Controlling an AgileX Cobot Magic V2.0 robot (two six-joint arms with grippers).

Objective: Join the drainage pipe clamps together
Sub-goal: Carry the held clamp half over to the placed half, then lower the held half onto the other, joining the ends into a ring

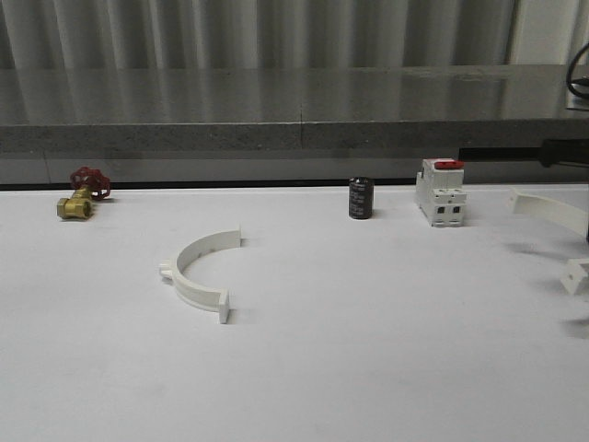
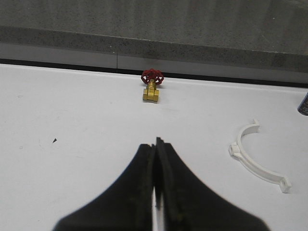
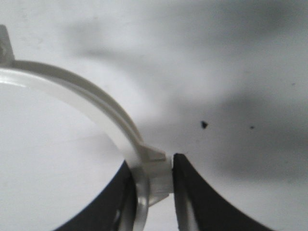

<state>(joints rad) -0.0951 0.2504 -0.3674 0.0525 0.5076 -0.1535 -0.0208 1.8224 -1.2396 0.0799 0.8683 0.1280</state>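
Inspecting the two drainage pipe clamps: one half-ring [image 1: 201, 273] lies free on the white tabletop [image 1: 368, 350], left of centre, its open side facing right and its end tabs standing up from the surface. The second half-ring [image 3: 91, 110] is carried by the right tool [image 3: 154, 192], whose dark fingers [image 3: 192, 202] are closed across the band near its middle rib; in the front view this piece [image 1: 550, 210] appears at the far right edge, apparently lifted clear, judging by the shadow beneath it. The left tool [image 2: 156, 183] has its fingers pressed together, holds nothing, and hangs over bare tabletop, well apart from the free half-ring [image 2: 255, 159].

Assessment: both parts look like thin moulded plastic, light, smooth and somewhat springy. A pinch across the band's thickness near mid-arc, as held now, should be secure, though the glossy surface may let it pivot. The tabs look like the weakest points and must stay unobstructed for mating. The free half would likely slide if pushed, so it needs steadying.

Bystanders: brass valve [image 1: 81, 195], black cylinder [image 1: 361, 198], white switch [image 1: 441, 191].
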